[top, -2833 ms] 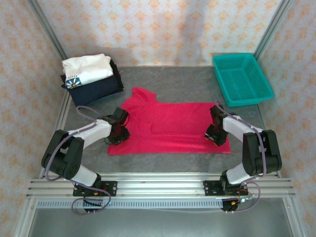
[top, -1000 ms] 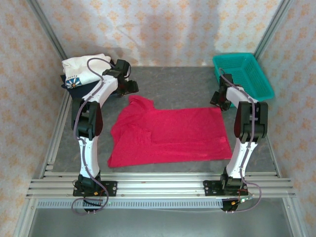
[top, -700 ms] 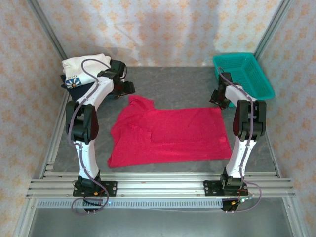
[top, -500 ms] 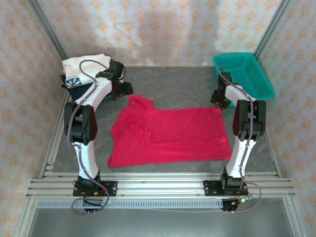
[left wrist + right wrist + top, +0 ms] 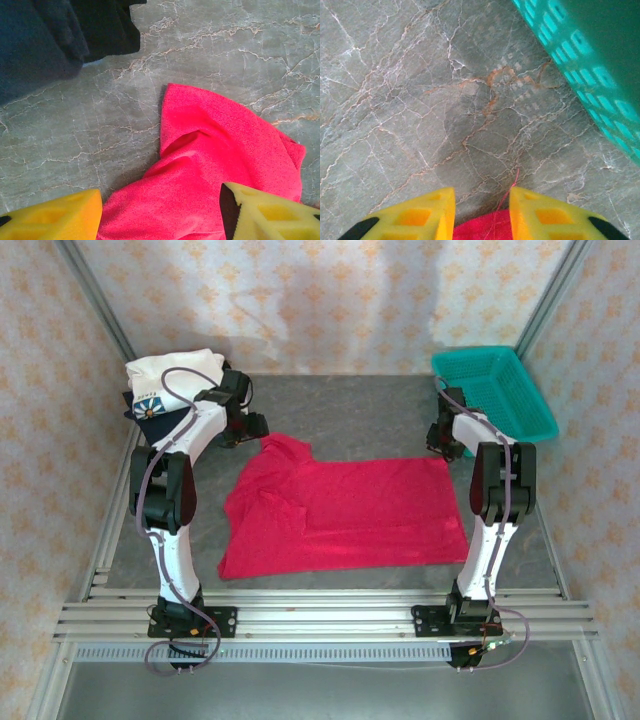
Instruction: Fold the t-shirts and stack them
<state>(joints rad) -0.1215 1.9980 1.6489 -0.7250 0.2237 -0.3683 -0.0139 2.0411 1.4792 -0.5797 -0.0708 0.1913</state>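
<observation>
The red shirt (image 5: 215, 140) is straddled by the released left gripper (image 5: 161, 200), its corner by the half-open right gripper (image 5: 482, 202).

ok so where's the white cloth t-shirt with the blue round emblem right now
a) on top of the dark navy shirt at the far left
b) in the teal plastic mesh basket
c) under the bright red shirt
A: the white t-shirt with the blue round emblem lies on the dark navy cloth shirt at the far left, apart from the teal plastic mesh basket and the bright red shirt.
</observation>
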